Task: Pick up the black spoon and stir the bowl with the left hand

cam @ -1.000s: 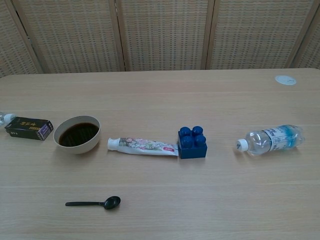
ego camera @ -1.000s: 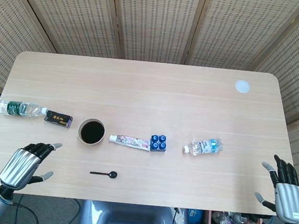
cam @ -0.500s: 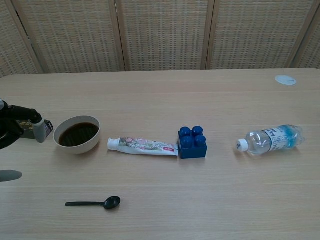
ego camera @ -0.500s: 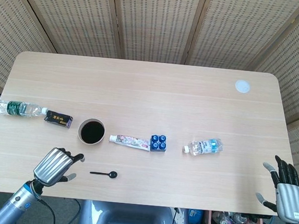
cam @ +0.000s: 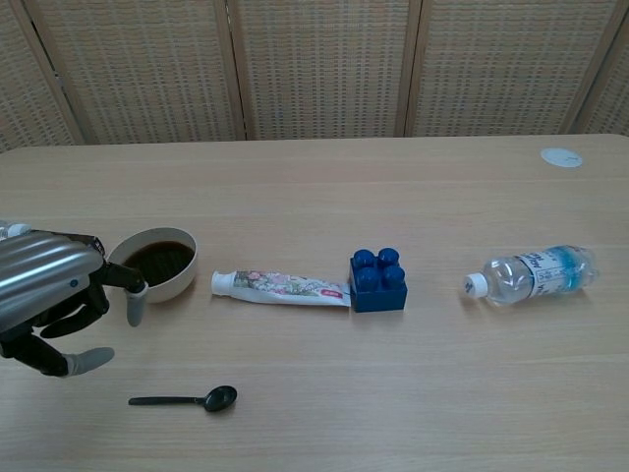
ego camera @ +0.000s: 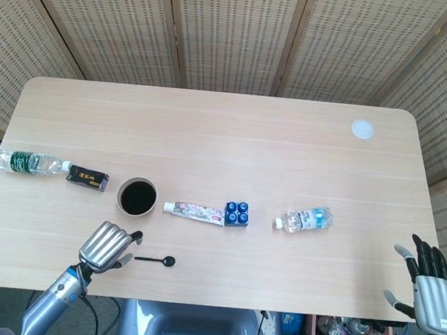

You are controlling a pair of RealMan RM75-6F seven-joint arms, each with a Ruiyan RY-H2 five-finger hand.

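The black spoon [ego camera: 156, 260] [cam: 185, 399] lies flat near the table's front edge, handle pointing left. A white bowl [ego camera: 136, 197] [cam: 154, 264] of dark liquid stands just behind it. My left hand [ego camera: 107, 244] [cam: 49, 294] hovers right beside the handle's end, fingers apart and nearly level, holding nothing. My right hand [ego camera: 431, 286] hangs off the table's front right corner, fingers spread and empty; the chest view does not show it.
A toothpaste tube [ego camera: 193, 210] and a blue block [ego camera: 237, 213] lie right of the bowl, then a water bottle [ego camera: 305, 219]. A black box [ego camera: 87, 177] and a green-label bottle [ego camera: 28, 162] sit at the left. A white disc [ego camera: 362, 129] is far right.
My left hand has moved right along the front edge, from the left corner to the spoon's handle end. The right hand has barely shifted. Nothing on the table has moved.
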